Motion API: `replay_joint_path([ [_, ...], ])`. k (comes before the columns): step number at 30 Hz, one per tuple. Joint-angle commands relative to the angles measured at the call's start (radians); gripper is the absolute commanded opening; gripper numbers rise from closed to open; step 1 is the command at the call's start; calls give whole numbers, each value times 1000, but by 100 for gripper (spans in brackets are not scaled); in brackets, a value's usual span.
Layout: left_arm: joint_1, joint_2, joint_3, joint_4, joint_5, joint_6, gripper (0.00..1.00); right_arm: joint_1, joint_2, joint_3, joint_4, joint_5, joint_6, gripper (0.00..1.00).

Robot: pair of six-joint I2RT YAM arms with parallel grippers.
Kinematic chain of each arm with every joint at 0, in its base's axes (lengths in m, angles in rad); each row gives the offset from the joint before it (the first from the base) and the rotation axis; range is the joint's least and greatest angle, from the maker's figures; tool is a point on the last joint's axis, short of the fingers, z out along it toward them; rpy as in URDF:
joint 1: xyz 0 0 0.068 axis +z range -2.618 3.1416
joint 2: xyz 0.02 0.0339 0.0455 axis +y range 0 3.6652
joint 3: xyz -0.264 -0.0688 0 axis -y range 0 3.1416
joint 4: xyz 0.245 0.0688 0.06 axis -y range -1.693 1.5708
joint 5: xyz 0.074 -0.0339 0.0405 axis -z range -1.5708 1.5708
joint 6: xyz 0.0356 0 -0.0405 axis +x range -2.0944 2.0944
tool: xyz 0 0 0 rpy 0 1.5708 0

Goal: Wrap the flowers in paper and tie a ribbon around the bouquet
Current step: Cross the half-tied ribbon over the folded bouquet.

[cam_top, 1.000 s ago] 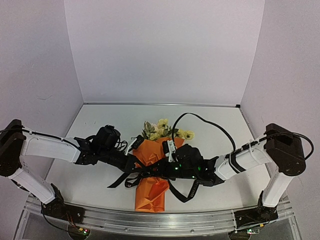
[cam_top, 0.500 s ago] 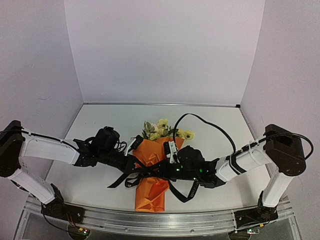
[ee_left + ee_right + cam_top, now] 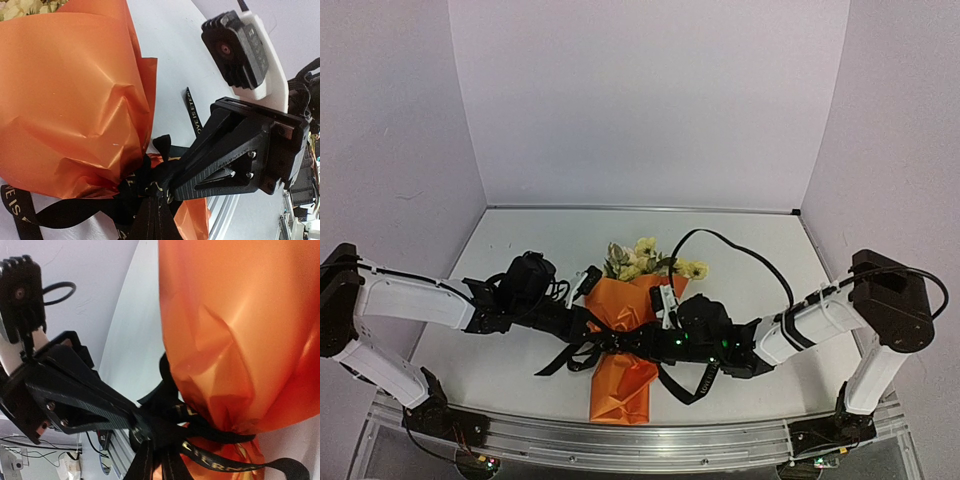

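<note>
The bouquet (image 3: 625, 345) lies mid-table: a cone of orange paper (image 3: 70, 100) with pale yellow flowers (image 3: 645, 258) at its far, wide end. The black ribbon (image 3: 690, 385) with light lettering is cinched round the cone's narrow waist, its tails trailing left and right. My left gripper (image 3: 598, 336) reaches in from the left and is shut on the ribbon at the knot (image 3: 159, 196). My right gripper (image 3: 632, 342) comes in from the right, and its tips pinch the ribbon (image 3: 220, 465) at the same knot with only a slim gap between the fingers (image 3: 142, 462). The two grippers' tips almost touch.
A round black cable (image 3: 740, 250) arcs over the table behind the right arm. An aluminium rail (image 3: 640, 440) runs along the near edge just below the cone's tip. Pale walls close in the back and both sides.
Both wrists have drifted slightly outward, away from each other. The bouquet and the ribbon tails stay where they were.
</note>
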Motion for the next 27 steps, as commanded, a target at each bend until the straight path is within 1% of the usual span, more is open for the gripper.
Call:
replay_joint_path([
  [1, 7, -37, -4, 43, -33, 3, 0, 1, -38, -17, -18, 17, -6, 10],
  [10, 7, -30, -4, 52, -11, 6, 0, 1, -38, -3, -18, 7, -4, 9],
  [19, 8, -20, -2, 54, -3, 6, 0, 1, -89, -13, -18, -3, -17, 9],
  [23, 8, -19, -1, 60, 2, 5, 0, 1, -94, -5, -19, -3, 2, 10],
  [24, 8, -18, -1, 60, 4, 5, 0, 1, -88, -4, -19, 3, 10, 14],
  [26, 8, -16, -1, 61, 6, 3, 0, 1, -77, -4, -18, 19, 35, 32],
  [27, 8, -16, -1, 62, 8, 4, 0, 2, -70, -3, -18, 23, 45, 34],
])
